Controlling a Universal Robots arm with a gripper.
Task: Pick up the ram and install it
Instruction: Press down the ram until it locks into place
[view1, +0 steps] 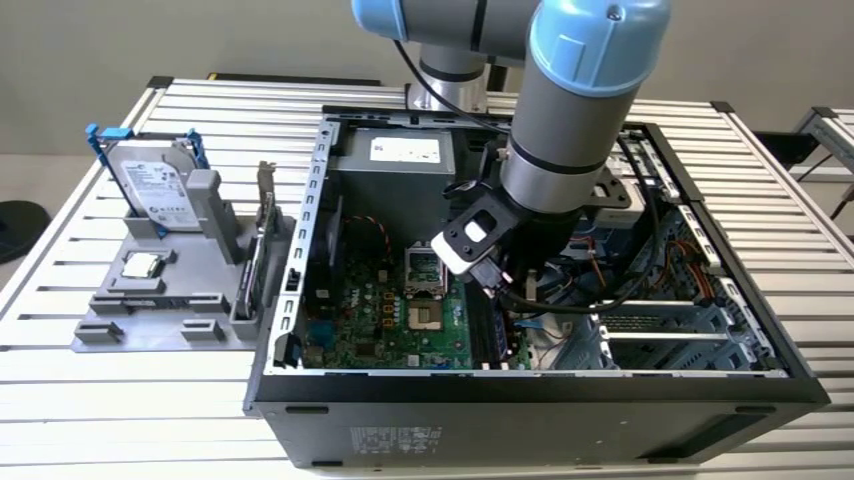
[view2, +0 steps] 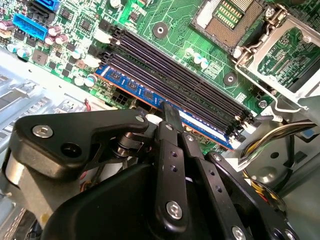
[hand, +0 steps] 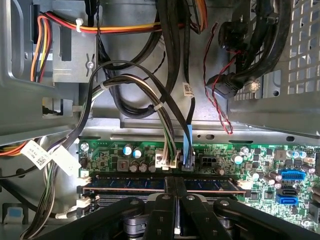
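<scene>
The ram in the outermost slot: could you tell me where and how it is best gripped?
Grip the ram mid-length on its exposed top edge, tool coming straight down, fingers across the thin faces: it stands upright with neighbouring slots alongside.

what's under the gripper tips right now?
The ram, standing in the outermost slot, gripper closed on its top edge. The seating at the slot under the fingers is hidden.
</scene>
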